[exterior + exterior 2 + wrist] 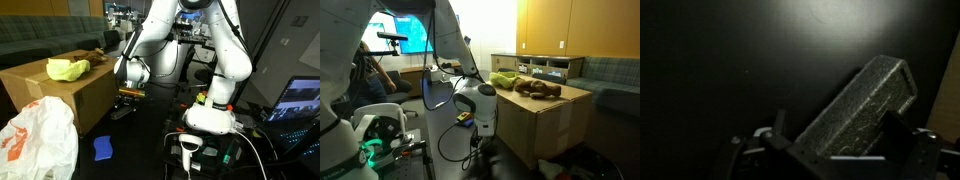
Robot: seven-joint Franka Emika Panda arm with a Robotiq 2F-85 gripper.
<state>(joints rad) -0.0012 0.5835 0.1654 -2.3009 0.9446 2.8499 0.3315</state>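
The arm (160,40) bends forward from its base and folds down beside a cardboard box (70,100), its wrist turned so the gripper (125,98) points at the dark table top. In an exterior view the gripper (468,122) hangs low, just off the box's front wall.

The box's top is shut; on it lie a yellow-green cloth (66,69) and, beside that, a brown plush toy (97,58). A white plastic bag (40,140) slumps in the foreground, its contents out of sight. A blue pad (103,148) lies on the table top between the bag and the robot's base, apart from the gripper.

In the wrist view the gripper (837,125) rises from the bottom edge with its jaws spread wide and nothing clamped. A grey block (865,95) lies on the dark table top straight below, slanting from between the fingers (778,125) up toward the upper right. Its near end sits in the gap between them; whether either finger touches it cannot be told in the dim picture.
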